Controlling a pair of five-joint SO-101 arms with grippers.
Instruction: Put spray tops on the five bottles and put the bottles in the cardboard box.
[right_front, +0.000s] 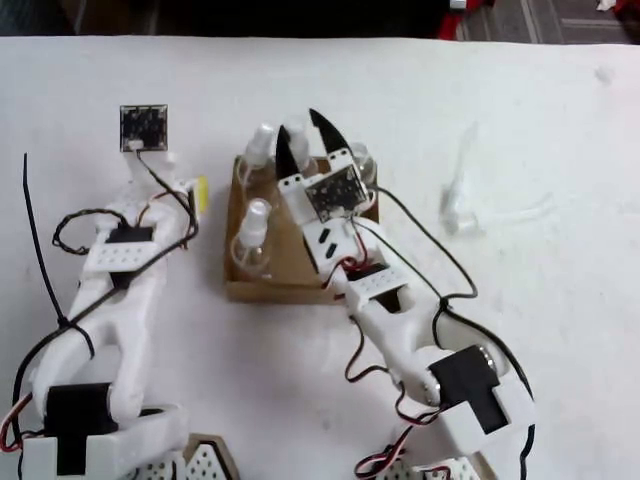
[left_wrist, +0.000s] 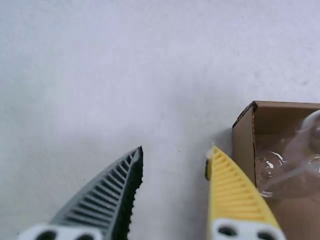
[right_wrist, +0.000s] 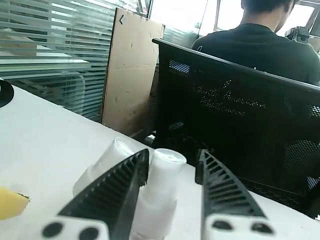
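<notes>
The cardboard box (right_front: 283, 288) sits mid-table and holds several clear bottles with white spray tops (right_front: 253, 222). My right gripper (right_front: 300, 125) hovers over the box's far end, open, its black fingers (right_wrist: 117, 187) on either side of one bottle's white spray top (right_wrist: 164, 172); a small gap shows on one side. Another spray top (right_wrist: 107, 162) stands just beside it. My left gripper (left_wrist: 176, 150), with one grey and one yellow finger (left_wrist: 235, 192), is open over bare table close to the box's left wall (left_wrist: 243, 145). A clear bottle (left_wrist: 295, 165) shows inside that corner.
Loose spray tops lie on the white table to the right of the box, their outlines faint. The table (right_front: 520, 100) spreads wide on the far side and to the right. A black chair (right_wrist: 250, 110) stands beyond the far edge.
</notes>
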